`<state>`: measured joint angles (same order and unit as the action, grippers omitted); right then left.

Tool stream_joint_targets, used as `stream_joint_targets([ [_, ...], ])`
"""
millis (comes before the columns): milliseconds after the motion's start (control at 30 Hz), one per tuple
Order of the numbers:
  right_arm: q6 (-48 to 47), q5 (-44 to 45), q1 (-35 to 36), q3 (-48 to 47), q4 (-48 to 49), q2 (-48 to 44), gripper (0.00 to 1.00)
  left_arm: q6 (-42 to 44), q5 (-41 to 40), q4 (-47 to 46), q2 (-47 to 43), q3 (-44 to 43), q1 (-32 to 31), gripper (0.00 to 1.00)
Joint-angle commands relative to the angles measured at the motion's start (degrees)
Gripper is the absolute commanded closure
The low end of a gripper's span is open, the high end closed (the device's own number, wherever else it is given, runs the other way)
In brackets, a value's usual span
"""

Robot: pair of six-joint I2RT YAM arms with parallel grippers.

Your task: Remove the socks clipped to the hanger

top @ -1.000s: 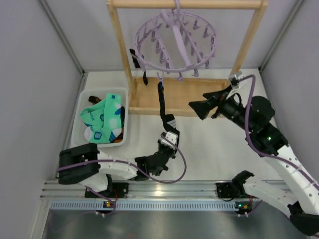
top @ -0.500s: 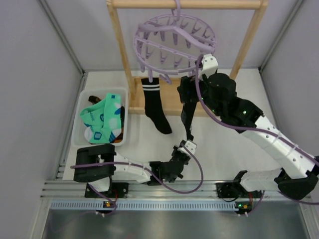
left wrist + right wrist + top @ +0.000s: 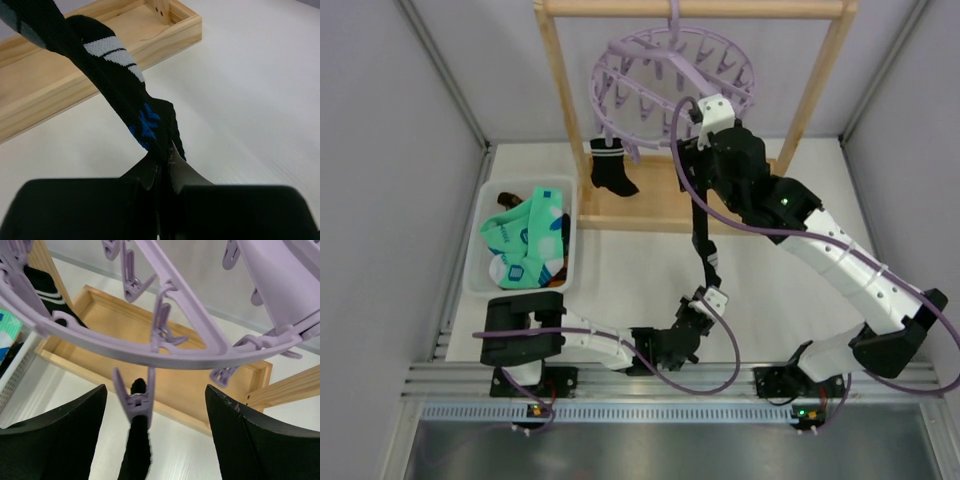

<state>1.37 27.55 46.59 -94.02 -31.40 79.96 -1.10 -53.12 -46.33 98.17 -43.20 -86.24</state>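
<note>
The job looks partly done. Mint-green socks (image 3: pixel 525 240) lie in the bin (image 3: pixel 518 291), well off to the left of both grippers, with something dark and something brown beside them that I cannot make out. Two socks are clipped to the hanger (image 3: pixel 150 352), which hangs by its hook from the wooden frame (image 3: pixel 563 100).

The one in hand is the taut sock (image 3: pixel 703 240), black with white bands and a blue mark. The left gripper (image 3: pixel 162 175) is pinched tight on its lower end, low over the surface (image 3: pixel 620 270). From there the sock runs up and away to a peg (image 3: pixel 134 399) on the hanger's near rim, pulled into a straight line. It has not come free: the wrist view shows its top caught in that peg.

The right gripper (image 3: pixel 155 412) is up under the ring with its fingers spread wide, one on each side of the peg and touching neither the peg nor the sock. It holds nothing. It appears placed to squeeze the peg open so that the sock drops to the left gripper's pull.

The second sock (image 3: pixel 611 172), black with white stripes at the cuff, hangs from a peg to the left of the right gripper, beyond its reach as it stands. No other socks show on the hanger.

So what seems left is to release the taut sock and put it away, then do the same for the second one.
</note>
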Motion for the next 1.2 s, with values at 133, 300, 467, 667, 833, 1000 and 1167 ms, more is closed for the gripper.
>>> stream_joint_targets([
  [133,-2.6,-3.64,-1.59,-2.66,3.71,1.51,0.33,2.07,0.65,-2.72,0.71,-2.68,-1.83,1.0],
  [300,-1.89,-5.57,-1.59,-1.78,5.47,1.69,0.36,2.07,0.56,-2.72,0.27,-2.5,-1.92,1.0],
  [467,-1.72,-6.9,-0.45,-2.3,7.23,2.39,0.36,2.6,0.39,-2.72,0.27,-2.68,-2.09,1.0],
  [667,-1.81,-1.99,1.58,-4.33,8.19,5.11,0.33,2.42,0.21,-2.72,-0.17,-2.42,-2.18,1.0],
  [833,-1.98,1.1,1.49,-1.96,12.23,4.59,0.46,2.07,0.13,-2.72,-1.14,-1.62,-2.53,1.0],
  [1000,-1.72,0.05,1.58,-0.82,13.64,4.15,0.75,1.81,0.04,-2.72,-0.96,-1.71,-2.62,1.0],
  [1167,-1.63,-0.22,1.58,0.15,14.26,2.48,0.93,1.46,-1.28,-2.72,-1.22,-0.75,-2.62,1.0],
])
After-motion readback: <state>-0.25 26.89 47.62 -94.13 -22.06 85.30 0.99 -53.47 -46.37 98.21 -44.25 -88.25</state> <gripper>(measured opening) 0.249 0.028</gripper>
